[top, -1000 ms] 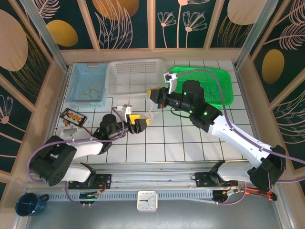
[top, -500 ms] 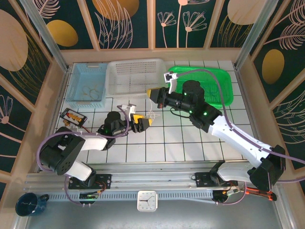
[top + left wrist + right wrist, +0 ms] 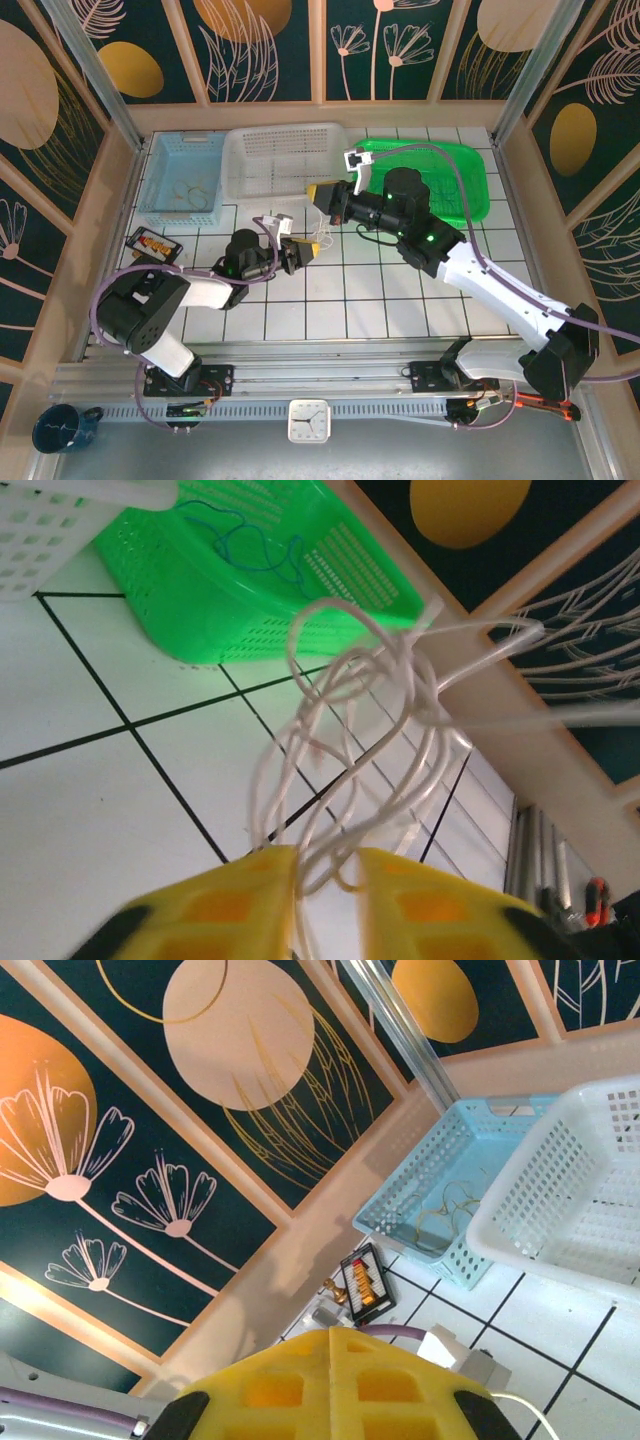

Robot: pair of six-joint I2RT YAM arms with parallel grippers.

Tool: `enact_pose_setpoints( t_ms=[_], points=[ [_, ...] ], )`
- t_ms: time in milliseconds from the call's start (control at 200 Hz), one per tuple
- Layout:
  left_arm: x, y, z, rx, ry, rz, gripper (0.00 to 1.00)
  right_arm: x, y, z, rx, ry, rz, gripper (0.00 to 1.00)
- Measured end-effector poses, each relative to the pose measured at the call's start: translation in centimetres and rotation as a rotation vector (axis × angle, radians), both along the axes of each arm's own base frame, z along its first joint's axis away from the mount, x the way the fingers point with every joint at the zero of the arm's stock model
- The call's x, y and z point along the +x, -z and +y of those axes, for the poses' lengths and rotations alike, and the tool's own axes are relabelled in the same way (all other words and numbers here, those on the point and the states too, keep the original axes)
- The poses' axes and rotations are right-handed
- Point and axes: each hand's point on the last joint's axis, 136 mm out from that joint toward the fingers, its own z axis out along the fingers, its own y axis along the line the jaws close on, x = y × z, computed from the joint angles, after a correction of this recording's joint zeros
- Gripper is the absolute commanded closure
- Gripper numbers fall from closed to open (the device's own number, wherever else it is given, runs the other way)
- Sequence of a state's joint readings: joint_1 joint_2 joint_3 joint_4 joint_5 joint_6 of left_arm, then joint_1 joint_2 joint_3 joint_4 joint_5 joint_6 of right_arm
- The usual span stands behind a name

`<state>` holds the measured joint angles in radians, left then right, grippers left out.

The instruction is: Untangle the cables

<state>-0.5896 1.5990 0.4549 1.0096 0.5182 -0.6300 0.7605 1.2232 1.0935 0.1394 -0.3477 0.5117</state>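
Barely begun: cables [image 3: 408, 675] mid-frame, one knotted clump, nothing separated; left gripper [image 3: 325, 870] jaws nearly closed, pinching strands; right gripper [image 3: 330, 1340] jaws closed, hold unclear. Pulling apart remains.

Plastics and tile on my bench.
The cables [image 3: 340, 730] look like thin, translucent, glossy plastic; the fingers [image 3: 220, 905] of my left gripper [image 3: 327, 858] read as matt yellow plastic; the green basket [image 3: 200, 590] is shiny perforated plastic; the table [image 3: 80, 780] is smooth glossy white tile with dark grout.
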Motion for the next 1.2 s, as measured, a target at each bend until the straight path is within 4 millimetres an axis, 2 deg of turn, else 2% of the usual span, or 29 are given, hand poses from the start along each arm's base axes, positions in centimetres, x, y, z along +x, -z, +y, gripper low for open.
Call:
enact_pose_setpoints(
  t_ms=[35,195,285,545,661,831,926,1096,1201],
  points=[
    [0.0,0.1,0.0,0.000,-0.002,0.002,1.00,0.1,-0.2,0.1,0.006,-0.003,-0.002,1.00],
    [0.2,0.2,0.1,0.001,-0.011,0.003,1.00,0.7,-1.9,-0.1,0.040,-0.006,-0.013,1.00],
    [0.3,0.4,0.3,0.004,-0.027,0.001,1.00,1.5,-3.8,-0.8,0.066,0.011,-0.040,1.00],
    [-0.9,3.7,2.2,0.050,-0.091,0.074,1.00,3.9,-11.2,-4.8,0.169,0.107,-0.180,1.00],
    [-1.7,5.2,3.2,0.071,-0.118,0.117,1.00,4.9,-13.7,-7.2,0.212,0.164,-0.235,1.00],
    [-2.0,5.9,3.8,0.079,-0.143,0.138,1.00,6.6,-15.3,-11.2,0.252,0.268,-0.263,1.00],
    [-1.9,5.9,3.8,0.079,-0.146,0.136,1.00,7.1,-15.8,-12.7,0.271,0.299,-0.269,1.00],
    [-1.9,5.9,3.8,0.080,-0.147,0.136,1.00,7.3,-16.6,-13.9,0.287,0.303,-0.277,1.00],
    [-1.8,5.9,3.9,0.080,-0.151,0.135,1.00,6.9,-17.8,-14.6,0.302,0.300,-0.305,1.00]
  ],
)
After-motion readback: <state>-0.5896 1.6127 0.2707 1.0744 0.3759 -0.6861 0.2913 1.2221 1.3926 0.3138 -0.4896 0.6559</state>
